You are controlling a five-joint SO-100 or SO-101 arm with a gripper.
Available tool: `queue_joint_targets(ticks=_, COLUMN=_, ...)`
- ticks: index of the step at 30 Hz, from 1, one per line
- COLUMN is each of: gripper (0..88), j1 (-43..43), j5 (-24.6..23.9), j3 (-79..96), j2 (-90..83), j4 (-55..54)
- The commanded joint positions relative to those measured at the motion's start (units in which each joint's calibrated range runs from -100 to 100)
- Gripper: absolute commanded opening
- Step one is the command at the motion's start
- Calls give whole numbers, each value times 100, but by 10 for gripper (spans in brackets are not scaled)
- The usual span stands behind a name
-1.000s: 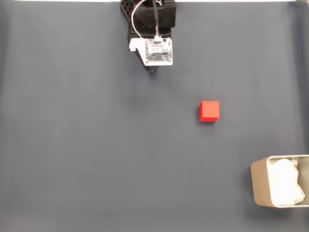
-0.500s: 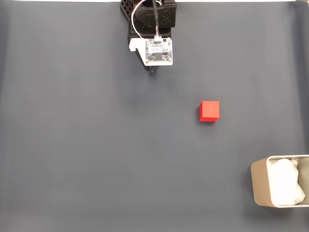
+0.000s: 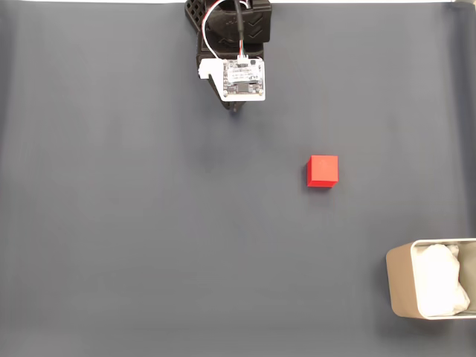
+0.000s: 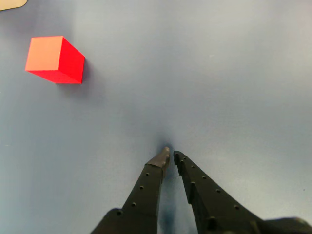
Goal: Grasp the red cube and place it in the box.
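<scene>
Jaws nearly pressed together, apparently empty, over bare table (image 3: 134, 223); red cube (image 3: 323, 170) apart; box (image 3: 398, 290) at corner

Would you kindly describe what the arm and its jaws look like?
The arm is black plastic, carrying a white circuit board fed by red, white and black wires. In the wrist view the gripper has two slim black tapering jaws dotted with small holes.
</scene>
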State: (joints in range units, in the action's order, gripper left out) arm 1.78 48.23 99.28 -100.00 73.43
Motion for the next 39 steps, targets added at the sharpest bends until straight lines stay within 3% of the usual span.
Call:
queue_joint_targets(ticks=1, gripper=0, j1=-107, j5=-49, j3=54, j2=9, j4=-490)
queue_joint_targets(ticks=22, gripper=0, j1=-121, j5=-15, j3=-977, j2=1291, j4=-2777)
queue_joint_targets(ticks=39, gripper=0, j1=-36, j5=-68, j3=-3285, j2=3293, j4=-3023)
